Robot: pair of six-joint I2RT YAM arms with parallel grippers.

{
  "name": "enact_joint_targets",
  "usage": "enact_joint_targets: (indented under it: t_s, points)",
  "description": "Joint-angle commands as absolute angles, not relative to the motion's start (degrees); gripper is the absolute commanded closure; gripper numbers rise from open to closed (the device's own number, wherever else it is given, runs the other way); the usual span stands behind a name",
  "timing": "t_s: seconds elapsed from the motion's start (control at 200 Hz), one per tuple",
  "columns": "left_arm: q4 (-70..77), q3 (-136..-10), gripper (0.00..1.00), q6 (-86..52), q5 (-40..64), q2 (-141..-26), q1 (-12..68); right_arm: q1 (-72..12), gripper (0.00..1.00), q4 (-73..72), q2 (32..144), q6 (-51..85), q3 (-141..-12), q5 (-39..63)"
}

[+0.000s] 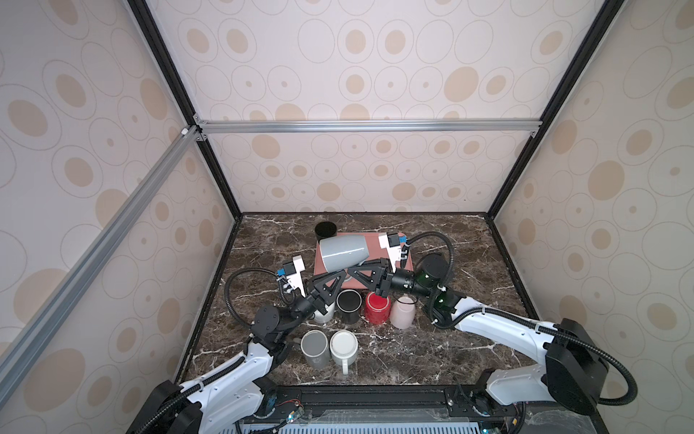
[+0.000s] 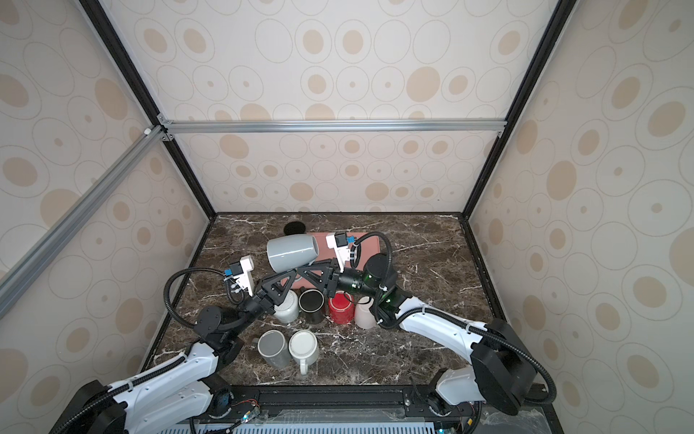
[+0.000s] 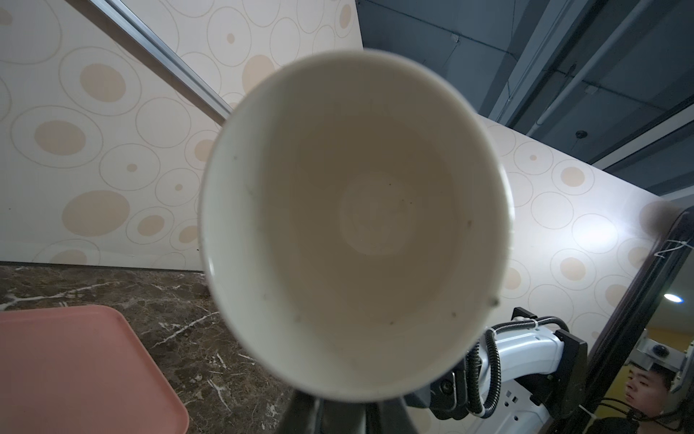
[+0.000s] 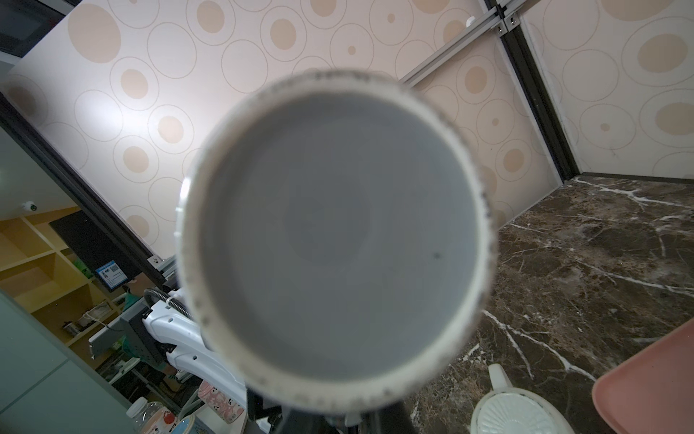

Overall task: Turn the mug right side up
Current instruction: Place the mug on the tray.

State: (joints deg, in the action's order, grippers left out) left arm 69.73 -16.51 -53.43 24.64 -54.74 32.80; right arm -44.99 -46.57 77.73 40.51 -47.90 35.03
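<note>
The grey mug lies on its side in the air above the pink tray. Its mouth points toward the left arm and its base toward the right arm. My left gripper and right gripper meet under the mug's lower side, both shut on it. The mug's cream inside fills the left wrist view, with the left gripper just below the rim. Its grey base fills the right wrist view, above the right gripper. The handle is hidden.
A row of mugs stands in front of the tray: white, black, red and pale pink. Nearer the front stand a grey mug and a white mug. A black cup is at the back.
</note>
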Motion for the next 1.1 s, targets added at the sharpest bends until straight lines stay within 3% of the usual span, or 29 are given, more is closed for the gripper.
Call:
enact_joint_targets:
  t_s: [0.0, 0.16, 0.345, 0.72, 1.095]
  points:
    - [68.9, -19.6, 1.0, -52.6, 23.9, -53.3, 32.6, -45.8, 0.97, -49.0, 76.3, 39.5, -50.2, 33.5]
    - [61.1, -20.8, 1.0, -50.1, 21.4, -51.2, 32.6, -45.9, 0.69, -46.2, 74.7, 38.5, -49.2, 31.8]
    - [54.1, -22.5, 1.0, -47.6, 19.2, -49.5, 32.7, -45.9, 0.51, -41.1, 71.5, 36.2, -46.5, 25.9]
    - [24.1, -34.4, 1.0, -34.8, 9.5, -50.4, 32.4, -45.9, 0.44, -20.9, 60.4, 29.4, -43.0, 9.2]
    - [-3.3, -52.5, 1.0, -24.7, 2.4, -66.0, 27.1, -45.9, 0.43, -13.9, 56.4, 27.3, -40.8, 4.5]
